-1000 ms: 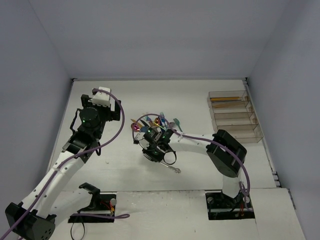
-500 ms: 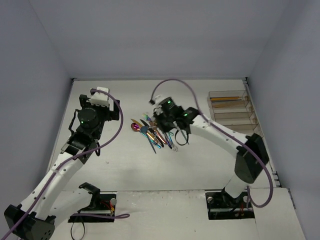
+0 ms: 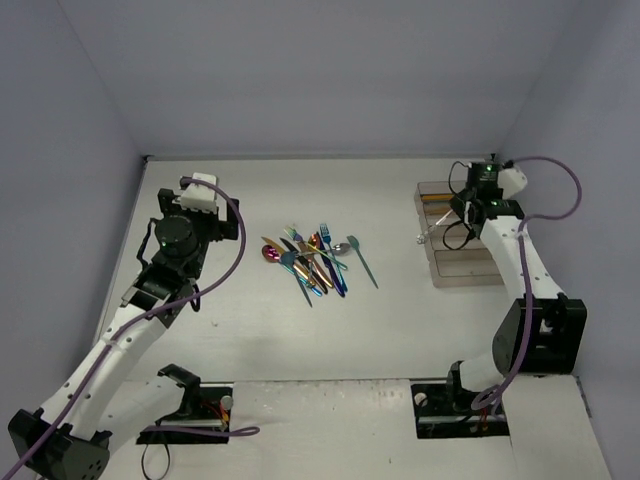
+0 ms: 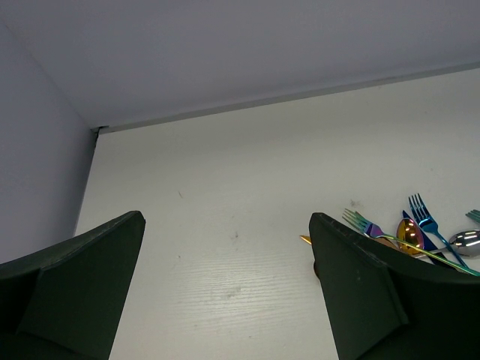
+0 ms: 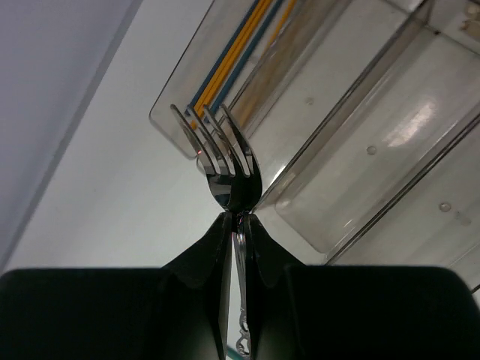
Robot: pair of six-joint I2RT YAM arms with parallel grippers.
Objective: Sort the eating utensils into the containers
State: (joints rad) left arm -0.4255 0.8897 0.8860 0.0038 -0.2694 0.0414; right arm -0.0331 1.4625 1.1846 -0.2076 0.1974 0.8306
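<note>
The eating utensils (image 3: 315,262) lie in a loose pile of gold, blue, teal and magenta pieces at the table's middle. In the left wrist view their tips (image 4: 420,232) show at the right edge. The containers (image 3: 470,240) are a row of clear trays at the right. The far tray holds gold and blue pieces (image 5: 240,45). My right gripper (image 5: 238,216) is shut on a silver fork (image 5: 225,169), tines forward, over the far end of the trays (image 5: 360,112). My left gripper (image 4: 225,247) is open and empty, left of the pile.
Grey walls close the table at the back and both sides. The right arm (image 3: 520,260) reaches along the right wall beside the trays. Both arm bases (image 3: 195,405) sit at the near edge.
My right arm has swung from the pile at the centre across to the trays at the right, carrying the silver fork. The left arm has barely moved.
</note>
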